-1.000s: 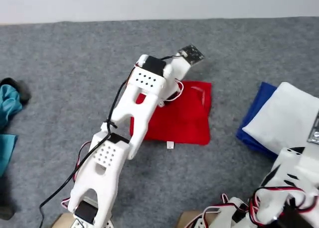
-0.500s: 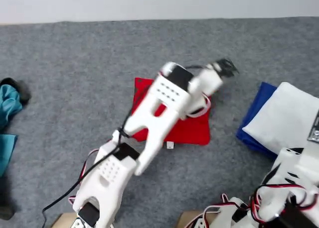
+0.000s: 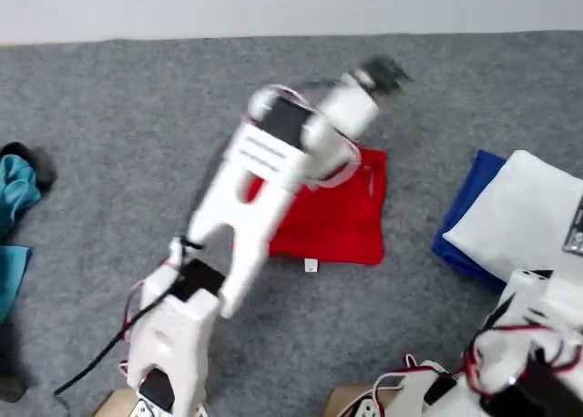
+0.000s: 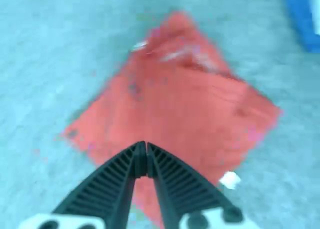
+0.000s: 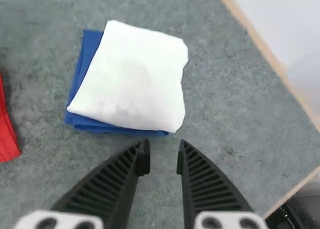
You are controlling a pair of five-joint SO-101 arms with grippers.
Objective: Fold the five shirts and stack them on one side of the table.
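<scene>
At the near right corner of the desk (image 3: 109,116) we see the right arm (image 3: 533,344). Its jaws are released, a narrow gap between them and nothing in it, above bare desk just beside the stack. The left arm (image 3: 241,217) rises from the near edge and stretches over the middle. Its jaws are clenched tip to tip on nothing, held above the red shirt (image 4: 190,104). That shirt lies folded flat in the middle of the desk, with a small white tag (image 3: 311,266) at its near edge. At the right edge we see the white shirt (image 5: 135,84), folded, resting on the folded blue shirt (image 5: 87,54). A teal shirt (image 3: 14,194) lies crumpled at the left edge, well apart from the others.
</scene>
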